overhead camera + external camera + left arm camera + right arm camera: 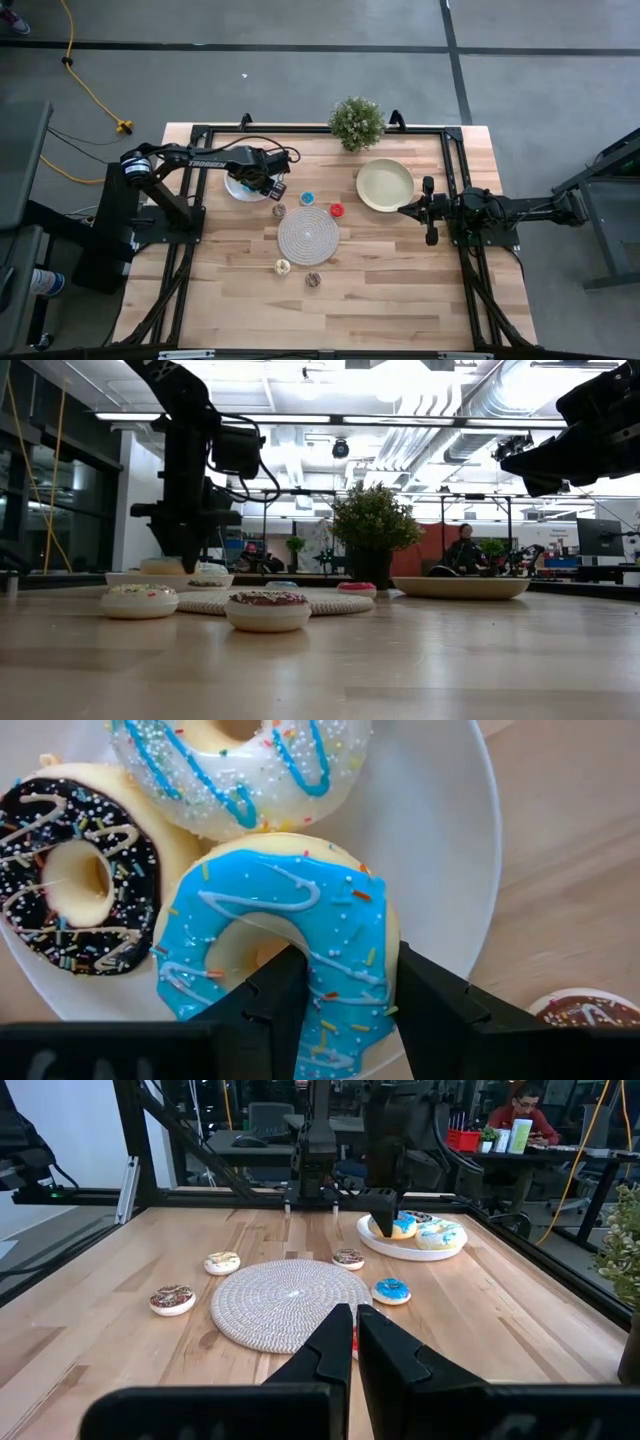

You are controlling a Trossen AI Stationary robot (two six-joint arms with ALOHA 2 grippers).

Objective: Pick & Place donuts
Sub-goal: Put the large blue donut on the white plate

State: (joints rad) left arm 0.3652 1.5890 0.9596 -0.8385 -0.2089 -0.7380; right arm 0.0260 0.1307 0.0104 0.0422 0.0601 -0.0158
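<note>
Where the white plate (450, 850) sits, left gripper (345, 982) clamped on blue donut (290, 920), right gripper (354, 1323) together, hovering.

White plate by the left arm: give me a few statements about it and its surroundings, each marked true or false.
1. The white plate holds three donuts. True.
2. The left tool has its fingers either side of the blue donut's ring wall. True.
3. The chocolate donut lies on the woven mat. False: it lies on the white plate.
4. The cream plate holds a donut. False: nothing is seen on it.
5. The right tool grips a donut. False: its fingers are together with nothing between them.
</note>
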